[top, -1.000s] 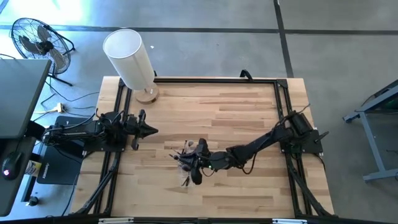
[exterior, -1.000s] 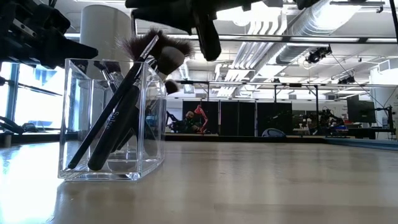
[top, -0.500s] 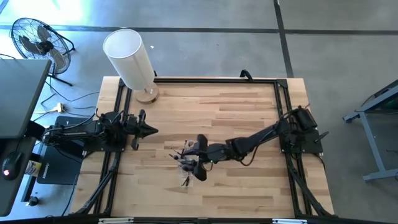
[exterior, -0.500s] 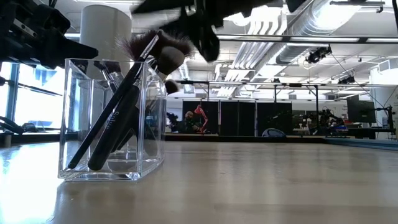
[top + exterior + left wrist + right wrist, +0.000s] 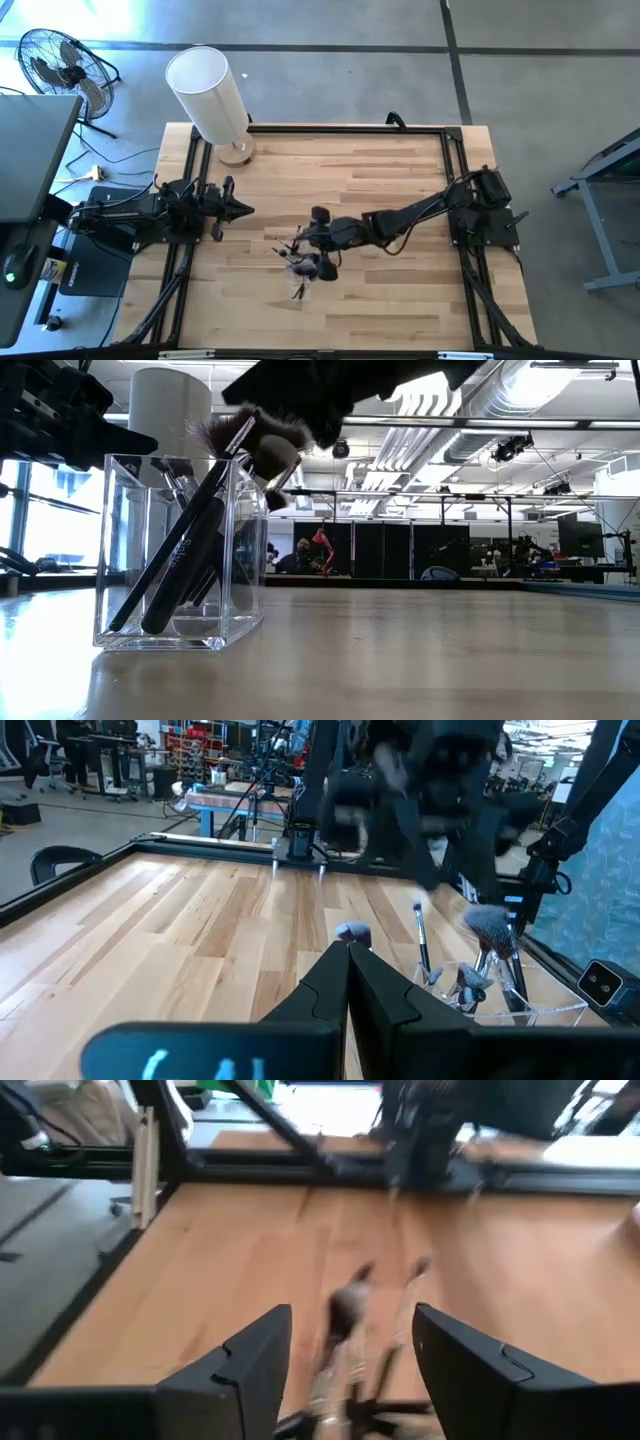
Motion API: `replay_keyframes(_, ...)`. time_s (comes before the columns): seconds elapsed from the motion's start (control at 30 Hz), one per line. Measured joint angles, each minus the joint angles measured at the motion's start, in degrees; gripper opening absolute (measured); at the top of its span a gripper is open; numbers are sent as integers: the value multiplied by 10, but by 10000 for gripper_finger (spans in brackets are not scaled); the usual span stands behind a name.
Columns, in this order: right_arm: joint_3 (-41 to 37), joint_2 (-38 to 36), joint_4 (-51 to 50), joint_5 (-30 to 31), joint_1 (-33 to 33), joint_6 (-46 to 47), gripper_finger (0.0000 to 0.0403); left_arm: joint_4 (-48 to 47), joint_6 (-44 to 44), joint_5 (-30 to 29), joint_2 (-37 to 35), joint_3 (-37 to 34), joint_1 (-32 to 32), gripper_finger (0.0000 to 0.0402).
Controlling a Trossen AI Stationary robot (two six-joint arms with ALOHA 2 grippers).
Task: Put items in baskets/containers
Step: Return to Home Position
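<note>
A small clear, straight-walled container (image 5: pixel 180 560) stands on the wooden table near its middle (image 5: pixel 300 264). Several makeup brushes (image 5: pixel 195 530) with dark handles stand in it, heads up. Their handle ends rest on its floor and they lean on its walls; a fluffy head (image 5: pixel 262 445) sticks out above the rim. My right gripper (image 5: pixel 350 1370) hovers open just above the brush heads (image 5: pixel 318 250), touching nothing. My left gripper (image 5: pixel 243 209) waits shut at the table's left, pointing across the table past the container (image 5: pixel 480 982).
A big white cylinder on a wooden base (image 5: pixel 212 95) stands at the far left corner. A black frame (image 5: pixel 330 130) runs along the table's far edge and sides. Bare wood lies to the right of and behind the container.
My right gripper has turned and opened. The brushes and the container have stayed where they were.
</note>
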Motion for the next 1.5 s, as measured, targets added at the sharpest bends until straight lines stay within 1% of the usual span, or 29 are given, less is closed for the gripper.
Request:
replay_keyframes(0.13,0,-44,-22,7,-8,-46,196,0,0,-1,0,0,0,3)
replay_keyframes(0.2,0,-75,-64,16,-12,-40,189,0,0,-2,0,0,0,3)
replay_keyframes(0.27,0,-113,-108,21,-19,-40,173,0,0,-2,0,0,0,3)
replay_keyframes(0.33,-9,-151,-137,22,-26,-53,142,0,0,-2,0,0,0,3)
replay_keyframes(0.4,-42,-192,-148,19,-30,-67,97,0,0,-2,0,0,0,3)
replay_keyframes(0.47,-95,-235,-139,12,-34,-73,41,0,0,-1,0,0,0,3)
replay_keyframes(0.5,-129,-260,-132,9,-37,-72,21,0,0,-1,0,0,0,3)
replay_keyframes(0.53,-163,-285,-125,8,-40,-72,12,0,0,-1,0,0,0,3)
replay_keyframes(0.67,-303,-399,-73,13,-61,-67,30,0,0,-1,0,0,0,3)
replay_keyframes(0.7,-338,-430,-63,13,-69,-66,30,0,0,-1,0,0,0,3)
replay_keyframes(0.77,-402,-492,-49,9,-89,-51,19,0,0,-1,0,0,0,3)
replay_keyframes(0.83,-460,-554,-37,-7,-115,-26,6,0,0,-1,0,0,0,3)
replay_keyframes(1.0,-575,-695,10,-72,-159,26,4,0,0,-1,0,0,0,3)
replay_keyframes(1.1,-618,-765,33,-95,-164,29,3,0,0,-1,0,0,0,3)
replay_keyframes(1.3,-672,-887,30,-77,-162,78,1,0,0,-1,0,0,0,3)
replay_keyframes(1.4,-676,-931,-7,-73,-159,94,1,0,0,0,0,0,0,3)
replay_keyframes(1.5,-677,-963,-53,-67,-140,97,1,0,0,0,0,0,0,3)
